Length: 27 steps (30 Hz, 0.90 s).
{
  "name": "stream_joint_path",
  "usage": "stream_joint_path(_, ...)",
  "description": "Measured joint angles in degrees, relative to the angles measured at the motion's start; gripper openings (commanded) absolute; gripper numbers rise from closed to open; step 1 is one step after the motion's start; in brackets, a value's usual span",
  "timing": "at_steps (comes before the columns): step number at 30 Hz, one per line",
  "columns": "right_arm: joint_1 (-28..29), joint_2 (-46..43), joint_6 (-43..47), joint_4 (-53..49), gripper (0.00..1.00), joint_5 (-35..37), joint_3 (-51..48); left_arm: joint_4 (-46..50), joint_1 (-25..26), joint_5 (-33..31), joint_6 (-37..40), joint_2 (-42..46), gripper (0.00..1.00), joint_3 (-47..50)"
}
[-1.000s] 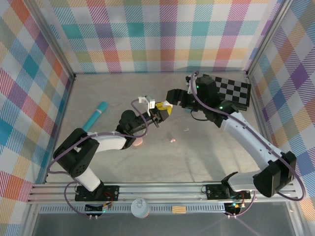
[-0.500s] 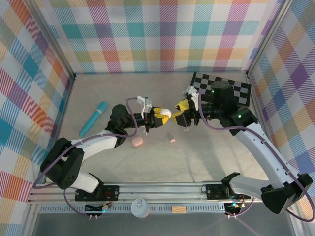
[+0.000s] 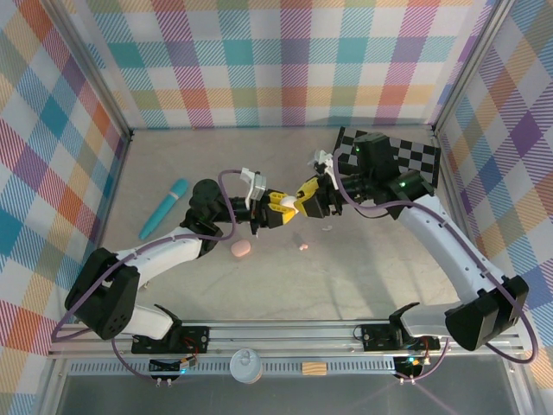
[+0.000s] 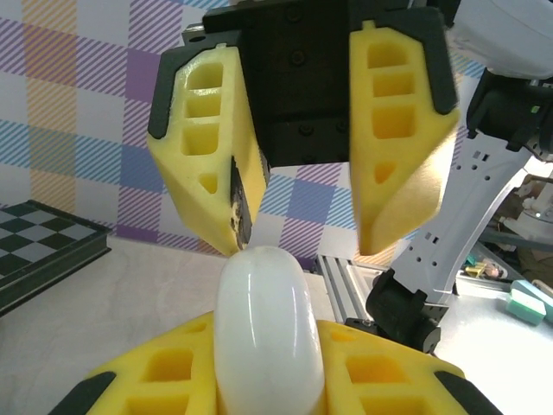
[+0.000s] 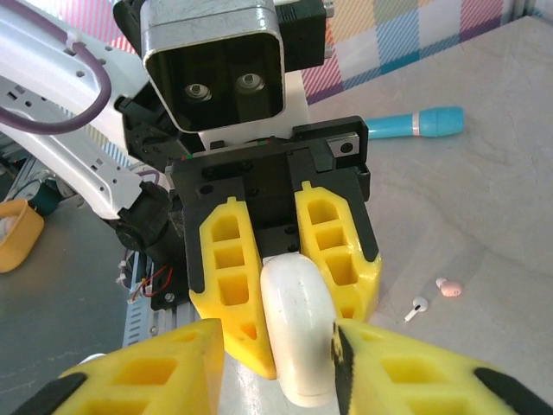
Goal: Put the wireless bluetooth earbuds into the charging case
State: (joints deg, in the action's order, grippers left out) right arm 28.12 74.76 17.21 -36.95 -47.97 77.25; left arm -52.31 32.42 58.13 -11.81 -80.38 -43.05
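Over the desk [image 3: 380, 268], the right gripper [image 3: 304, 195] has swung in, jaws narrowing but not yet pinching the white charging case [image 4: 268, 328] clamped in the left gripper [image 3: 278, 207]. A lid-opening looks likely. Pink earbud [image 5: 448, 287] and white earbud [image 5: 417, 306] lie below, loose on the desk.

i work in a robotics lab test cell. plaid printed panels [image 3: 285, 60] wall in a beige tabletop [image 3: 346, 285] on three sides, held by aluminium frame posts [image 3: 86, 65]. my arm bases [image 3: 160, 322] are bolted to a slotted aluminium rail [image 3: 285, 333] at the near edge. purple cables [image 3: 226, 174] loop along the arms. a black-and-white checkerboard [image 3: 419, 160] lies in the far right corner.
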Motion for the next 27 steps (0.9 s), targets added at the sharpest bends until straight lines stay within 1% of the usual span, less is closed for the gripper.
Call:
stream_joint_path(3,-0.1,0.8,0.8,-0.9,0.38,-1.0,0.8,-0.3,0.0,0.6,-0.4,0.1,0.14,0.0)
stream_joint_path(5,-0.1,1.7,1.5,-1.3,0.38,-2.0,1.5,-0.3,0.0,1.0,-0.6,0.1,0.14,0.0)
stream_joint_path(7,0.0,2.5,1.8,-1.6,0.43,-2.8,1.7,-0.5,0.0,1.0,-0.9,0.1,0.14,0.0)
stream_joint_path(8,0.1,3.0,1.9,-1.8,0.43,-3.0,1.7,-0.8,0.0,1.0,-1.0,0.1,0.14,0.0)
stream_joint_path(9,0.1,3.3,2.0,-1.8,0.42,-3.0,1.7,-1.3,0.0,1.0,-1.4,0.1,0.14,0.0)
stream_joint_path(11,0.1,3.8,2.1,-1.7,0.36,-3.0,1.7,-1.8,0.0,1.2,-2.2,0.1,0.14,0.0)
stream_joint_path(14,0.0,3.8,2.8,-2.1,0.29,-3.7,1.9,-2.0,0.0,1.3,-2.8,0.1,0.14,0.0)
stream_joint_path(19,0.0,3.8,3.5,-2.6,0.27,-4.2,2.0,-2.4,0.0,1.5,-3.4,0.1,0.16,0.0)
stream_joint_path(21,0.0,3.8,3.5,-2.5,0.27,-4.2,2.0,-2.5,0.0,1.4,-3.6,0.1,0.24,0.0)
stream_joint_path(23,0.0,3.6,3.3,-1.8,0.26,-4.1,1.9,-2.6,0.0,1.3,-3.8,0.1,0.29,0.0)
stream_joint_path(26,0.1,2.4,2.8,0.5,0.26,-3.7,0.4,-3.7,0.0,1.3,-4.3,0.1,0.43,-0.1)
stream_joint_path(27,0.1,1.9,2.7,1.2,0.25,-3.5,0.0,-4.0,0.0,1.2,-4.5,0.1,0.46,-0.1)
